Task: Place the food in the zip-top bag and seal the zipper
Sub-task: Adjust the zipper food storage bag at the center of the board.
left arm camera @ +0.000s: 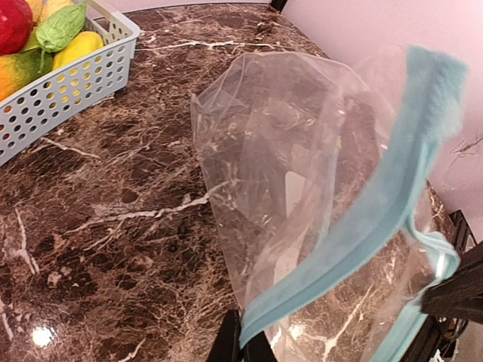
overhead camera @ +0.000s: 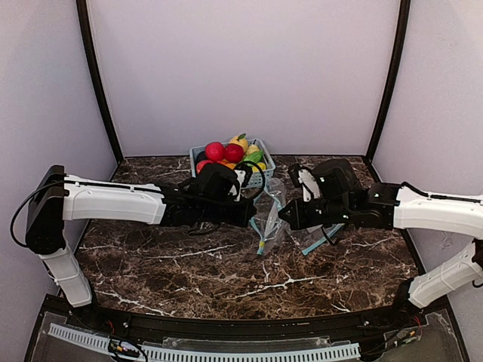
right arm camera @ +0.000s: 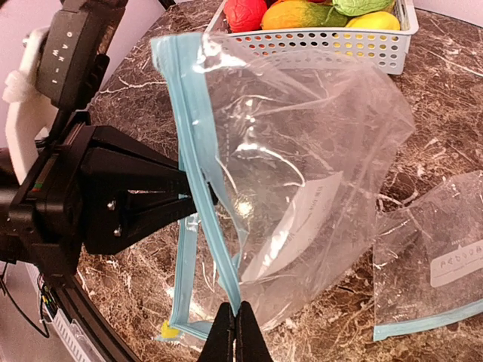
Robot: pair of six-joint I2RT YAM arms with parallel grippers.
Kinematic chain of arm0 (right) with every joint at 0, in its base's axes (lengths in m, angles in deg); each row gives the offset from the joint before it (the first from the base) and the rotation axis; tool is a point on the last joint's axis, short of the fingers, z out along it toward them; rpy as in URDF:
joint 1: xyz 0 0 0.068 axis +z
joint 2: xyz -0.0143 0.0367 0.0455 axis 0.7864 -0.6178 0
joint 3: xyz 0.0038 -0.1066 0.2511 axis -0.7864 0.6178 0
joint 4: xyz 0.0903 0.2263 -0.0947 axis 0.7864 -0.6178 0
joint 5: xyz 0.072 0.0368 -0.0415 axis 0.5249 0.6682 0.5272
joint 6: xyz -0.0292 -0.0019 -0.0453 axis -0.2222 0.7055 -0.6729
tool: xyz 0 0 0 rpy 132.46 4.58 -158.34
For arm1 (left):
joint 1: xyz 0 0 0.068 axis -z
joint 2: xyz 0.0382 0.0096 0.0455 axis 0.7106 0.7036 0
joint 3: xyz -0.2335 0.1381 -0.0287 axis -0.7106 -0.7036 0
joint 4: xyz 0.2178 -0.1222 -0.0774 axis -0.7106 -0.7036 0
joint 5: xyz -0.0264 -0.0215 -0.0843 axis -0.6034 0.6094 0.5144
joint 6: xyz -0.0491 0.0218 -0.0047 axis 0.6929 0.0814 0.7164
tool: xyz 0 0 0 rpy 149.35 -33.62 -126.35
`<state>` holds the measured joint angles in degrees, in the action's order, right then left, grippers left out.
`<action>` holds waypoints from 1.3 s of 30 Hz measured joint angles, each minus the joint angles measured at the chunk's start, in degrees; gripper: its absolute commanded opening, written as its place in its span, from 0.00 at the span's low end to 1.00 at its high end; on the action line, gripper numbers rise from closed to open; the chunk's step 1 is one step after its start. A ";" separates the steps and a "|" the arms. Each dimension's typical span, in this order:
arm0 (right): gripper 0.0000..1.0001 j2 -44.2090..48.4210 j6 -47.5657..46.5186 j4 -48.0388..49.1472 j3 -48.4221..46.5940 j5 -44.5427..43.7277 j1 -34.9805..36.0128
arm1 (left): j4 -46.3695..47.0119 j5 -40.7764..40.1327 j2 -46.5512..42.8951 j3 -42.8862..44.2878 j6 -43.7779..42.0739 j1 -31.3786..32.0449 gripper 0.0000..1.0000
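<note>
The zip-top bag [right arm camera: 302,188] hung above the surface [overhead camera: 189,264], both the left jaws and the right jaws pinched shut on its zipper [right arm camera: 185,113]. Spreading that mouth wide and steady would serve best before fetching the food [overhead camera: 224,152] from the basket [left arm camera: 68,87] behind.

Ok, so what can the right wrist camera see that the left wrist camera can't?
Only the right wrist camera: a second bag lying flat on the table, a little yellow bit at the bottom of the zipper, and the left fingers seen whole, pinching that zipper. Only the left wrist camera: hardly anything new, just more of the wall. Both: the clear bag, its blue zipper, and the basket of toy food.
</note>
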<state>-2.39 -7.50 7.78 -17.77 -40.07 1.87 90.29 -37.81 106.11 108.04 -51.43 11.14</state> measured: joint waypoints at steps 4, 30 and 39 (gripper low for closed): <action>0.00 3.19 0.31 -3.43 -0.02 -1.70 0.02 | -2.32 -3.63 0.00 0.00 -0.02 -0.02 0.01; 0.00 6.10 6.64 -11.17 -0.35 -6.08 0.02 | 7.19 12.17 2.03 -4.74 3.26 -0.66 0.41; 0.00 0.63 8.28 -11.76 -1.22 -7.61 0.02 | 5.66 19.26 -2.03 -5.49 1.36 -1.46 0.83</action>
<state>-1.76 0.78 -3.98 -18.99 -47.67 1.89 95.95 -18.56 104.07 102.56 -50.07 9.68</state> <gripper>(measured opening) 0.005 0.787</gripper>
